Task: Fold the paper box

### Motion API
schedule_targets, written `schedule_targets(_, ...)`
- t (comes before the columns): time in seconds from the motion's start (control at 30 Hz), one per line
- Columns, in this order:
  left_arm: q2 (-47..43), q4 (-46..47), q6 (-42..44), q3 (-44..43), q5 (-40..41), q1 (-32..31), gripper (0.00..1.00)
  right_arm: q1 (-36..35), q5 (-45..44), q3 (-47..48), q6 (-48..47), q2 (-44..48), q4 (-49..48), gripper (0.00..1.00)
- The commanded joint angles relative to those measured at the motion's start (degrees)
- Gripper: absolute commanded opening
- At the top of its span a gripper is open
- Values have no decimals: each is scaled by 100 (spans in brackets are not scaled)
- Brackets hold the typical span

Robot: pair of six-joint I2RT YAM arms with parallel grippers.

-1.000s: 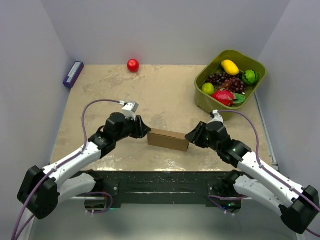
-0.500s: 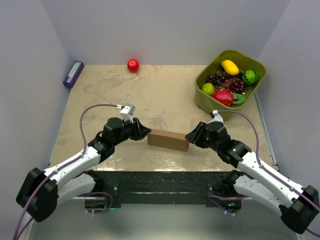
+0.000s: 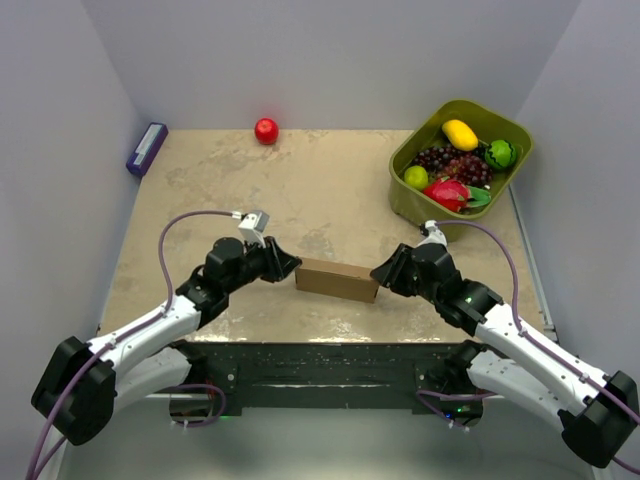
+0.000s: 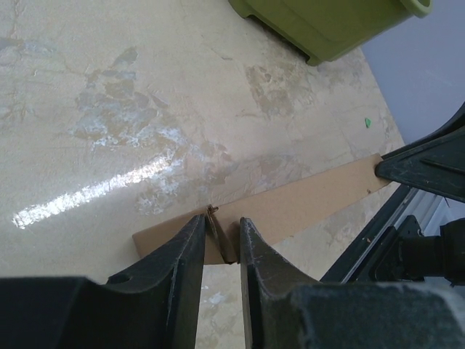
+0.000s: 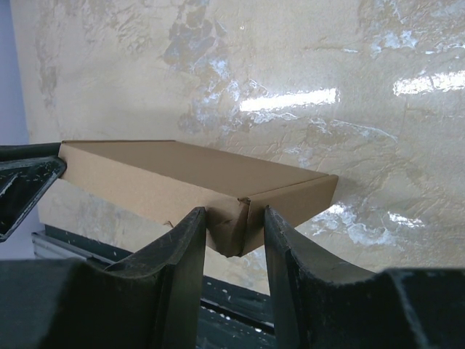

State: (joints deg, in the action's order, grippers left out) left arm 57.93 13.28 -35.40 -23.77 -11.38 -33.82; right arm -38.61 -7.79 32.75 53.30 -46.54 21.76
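Note:
The paper box (image 3: 337,279) is a brown cardboard box lying near the table's front edge. My left gripper (image 3: 290,268) is at its left end. In the left wrist view the jaws (image 4: 218,234) close on a corner of the box (image 4: 305,203). My right gripper (image 3: 380,272) is at its right end. In the right wrist view the jaws (image 5: 234,222) clamp the box's near right corner (image 5: 182,167), and both fingers touch the cardboard. The box rests on the table.
A green bin (image 3: 408,200) of toy fruit stands at the back right, also in the left wrist view (image 4: 327,22). A red apple (image 3: 266,131) lies at the back centre. A purple block (image 3: 146,148) lies by the left wall. A black rail (image 3: 320,365) runs along the front edge.
My left arm's wrist has shifted slightly left and lower while staying on the box's left end. The box and right arm have not visibly moved.

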Motion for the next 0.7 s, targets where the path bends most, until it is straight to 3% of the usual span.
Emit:
schedule_targets(0.0, 166, -1222, 165, 443, 74, 16, 22, 20, -249, -76, -179, -48, 663, 37)
schedule_targets(0.4, 218, -723, 86, 663, -49, -1, 17, 20, -118, -287, -153, 110, 463, 14)
schedule_targets(0.67, 1307, 596, 269, -258, -321, 7, 17, 20, -222, -50, -434, -477, -611, 13)
